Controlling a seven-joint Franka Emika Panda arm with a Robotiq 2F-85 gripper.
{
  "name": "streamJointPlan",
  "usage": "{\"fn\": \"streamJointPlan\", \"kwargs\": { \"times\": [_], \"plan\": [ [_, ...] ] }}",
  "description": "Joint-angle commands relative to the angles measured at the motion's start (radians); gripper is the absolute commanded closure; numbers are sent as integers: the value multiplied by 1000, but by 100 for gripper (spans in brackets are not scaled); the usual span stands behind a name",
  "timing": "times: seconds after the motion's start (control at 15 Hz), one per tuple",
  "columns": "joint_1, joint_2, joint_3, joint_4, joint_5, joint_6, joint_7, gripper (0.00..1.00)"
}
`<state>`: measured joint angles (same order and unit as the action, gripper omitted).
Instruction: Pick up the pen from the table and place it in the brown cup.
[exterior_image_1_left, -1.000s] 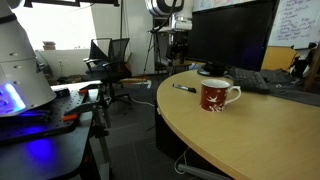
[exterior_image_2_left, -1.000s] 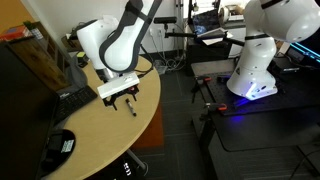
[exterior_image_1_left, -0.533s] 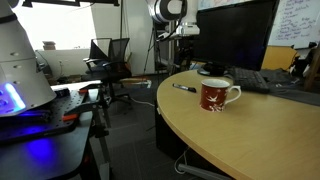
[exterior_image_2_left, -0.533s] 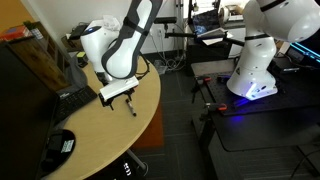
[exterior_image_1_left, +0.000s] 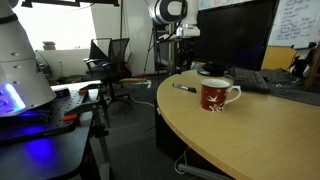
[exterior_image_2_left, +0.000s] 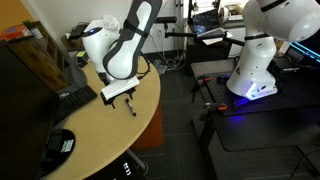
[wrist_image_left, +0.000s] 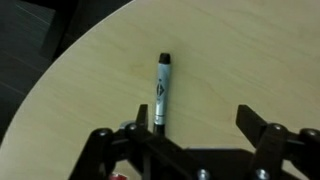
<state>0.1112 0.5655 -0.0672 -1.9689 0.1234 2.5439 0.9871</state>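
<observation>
Light-wood table (exterior_image_1_left: 250, 130) fills an exterior view, its curved edge facing the dark office floor. The brown cup (exterior_image_1_left: 214, 95) stands upright on it, white handle out to the side. The pen (exterior_image_1_left: 183, 87) lies flat behind it toward the table edge, near the cup but clear of it.

In an exterior view looking down on the rounded end, the white arm (exterior_image_2_left: 120, 45) bends low and the gripper (exterior_image_2_left: 119, 97) hangs just above the pen (exterior_image_2_left: 131, 108). No cup to be seen from here.

Wrist view now, and this is the telling one. The fingers (wrist_image_left: 262, 135) are spread wide with nothing between them. The pen (wrist_image_left: 161, 90) lies lengthwise, its near end running under the gripper body, a little left of the midline.

The jaws already stand either side of the barrel's line, so I'd say no twist is needed. Nudge across until the barrel sits midway, come straight down, and pinch mid-barrel, low enough to catch something that thin off the wood.
</observation>
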Motion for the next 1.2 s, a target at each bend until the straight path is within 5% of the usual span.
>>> {"fn": "streamJointPlan", "kwargs": {
  "times": [0.0,0.33,0.67,1.13],
  "plan": [
    [-3,15,-29,-20,30,41,-21,0],
    [-30,75,-17,-13,77,126,-73,6],
    [-34,141,-21,4,131,153,-95,54],
    [-122,99,31,16,261,87,-143,100]
  ]
}}
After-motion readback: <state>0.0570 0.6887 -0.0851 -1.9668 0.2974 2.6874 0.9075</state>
